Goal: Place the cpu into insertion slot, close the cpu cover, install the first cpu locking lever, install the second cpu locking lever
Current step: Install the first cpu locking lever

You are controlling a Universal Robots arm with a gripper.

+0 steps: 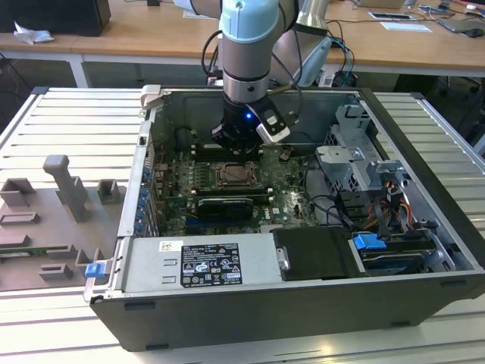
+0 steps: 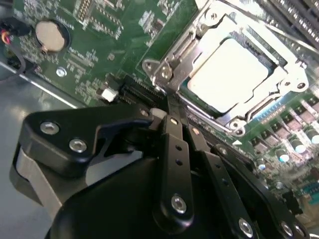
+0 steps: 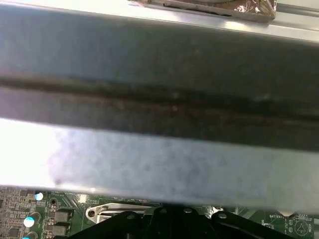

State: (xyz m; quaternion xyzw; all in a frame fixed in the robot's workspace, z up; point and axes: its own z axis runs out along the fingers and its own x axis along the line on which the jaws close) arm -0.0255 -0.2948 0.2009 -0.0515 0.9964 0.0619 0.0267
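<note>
cpu (image 2: pixel 227 74) seated under cpu cover (image 2: pixel 197 42) in second wrist view

The exterior view looks down from high and far onto the open computer case (image 1: pixel 303 227). The second wrist view sits close above the motherboard (image 2: pixel 124 35), with the socket at the upper right; a metal bar blocks most of the first.

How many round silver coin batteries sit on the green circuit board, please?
1: the round silver coin battery, in the second wrist view, on the green circuit board; others may be hidden.
</note>
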